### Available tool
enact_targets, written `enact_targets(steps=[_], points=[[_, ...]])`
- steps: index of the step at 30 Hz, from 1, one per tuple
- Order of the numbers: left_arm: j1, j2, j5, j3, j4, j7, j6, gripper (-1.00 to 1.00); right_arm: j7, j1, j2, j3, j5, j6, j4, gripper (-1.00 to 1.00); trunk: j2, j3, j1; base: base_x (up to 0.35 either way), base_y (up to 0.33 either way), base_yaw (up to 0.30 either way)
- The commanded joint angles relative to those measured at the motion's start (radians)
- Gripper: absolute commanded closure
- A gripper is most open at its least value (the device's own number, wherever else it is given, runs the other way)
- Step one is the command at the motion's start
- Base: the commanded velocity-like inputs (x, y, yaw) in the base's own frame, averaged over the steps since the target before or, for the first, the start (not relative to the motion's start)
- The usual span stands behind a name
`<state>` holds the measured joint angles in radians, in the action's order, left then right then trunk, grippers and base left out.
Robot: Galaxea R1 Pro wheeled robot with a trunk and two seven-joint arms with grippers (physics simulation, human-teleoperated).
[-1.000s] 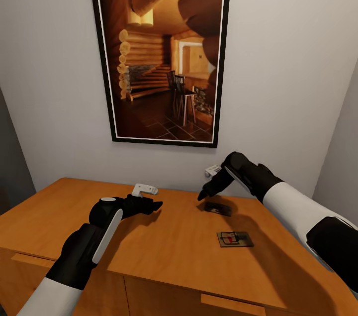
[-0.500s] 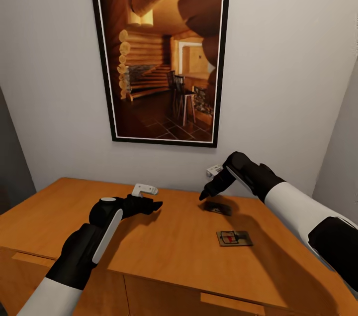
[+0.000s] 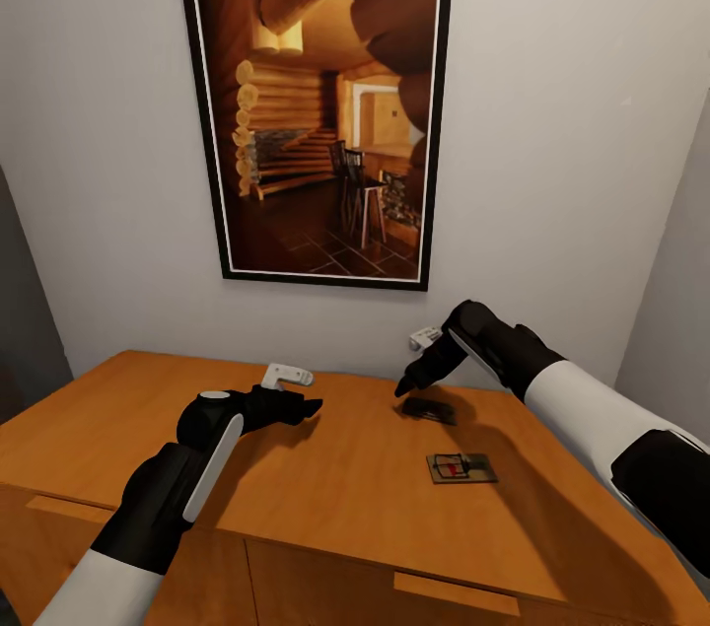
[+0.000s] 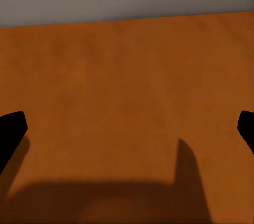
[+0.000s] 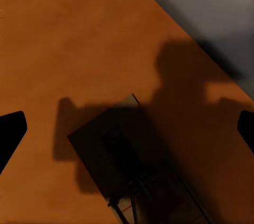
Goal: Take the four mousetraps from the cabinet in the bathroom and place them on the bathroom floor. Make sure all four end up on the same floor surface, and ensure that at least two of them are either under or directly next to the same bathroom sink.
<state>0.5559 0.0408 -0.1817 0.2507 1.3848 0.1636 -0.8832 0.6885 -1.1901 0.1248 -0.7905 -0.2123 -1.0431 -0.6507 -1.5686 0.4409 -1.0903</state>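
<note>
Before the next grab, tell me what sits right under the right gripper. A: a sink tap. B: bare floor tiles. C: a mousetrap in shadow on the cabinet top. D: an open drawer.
C: the right gripper hangs open just above a shadowed mousetrap lying on the cabinet top, with a second mousetrap nearer the front edge.

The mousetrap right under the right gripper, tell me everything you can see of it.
The mousetrap lies flat on the orange-brown wooden cabinet top, near the back wall, in the right arm's shadow, so it looks dark. It is a small flat rectangular board with thin wire parts on top, seen closer in the right wrist view. The right gripper hangs just above it, jaws spread wide, not touching. Finer detail is lost in shade.
</note>
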Motion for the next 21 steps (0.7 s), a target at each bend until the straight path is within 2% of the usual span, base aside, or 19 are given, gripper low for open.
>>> enact_targets(steps=[1, 21], points=[[0.001, 0.001, -0.004, 0.001, 0.001, -0.001, -0.005, -1.0, -0.004, -0.002, 0.001, -0.006, -0.01, -0.004, -0.001, -1.0, -0.001, 0.001, 0.0, -0.003, -0.001, 0.0], [0.001, 0.001, -0.004, 0.001, 0.002, -0.001, -0.005, -1.0, -0.005, -0.001, 0.002, -0.006, -0.007, -0.004, 0.0, -1.0, -0.001, 0.001, 0.0, -0.011, 0.0, 0.0]])
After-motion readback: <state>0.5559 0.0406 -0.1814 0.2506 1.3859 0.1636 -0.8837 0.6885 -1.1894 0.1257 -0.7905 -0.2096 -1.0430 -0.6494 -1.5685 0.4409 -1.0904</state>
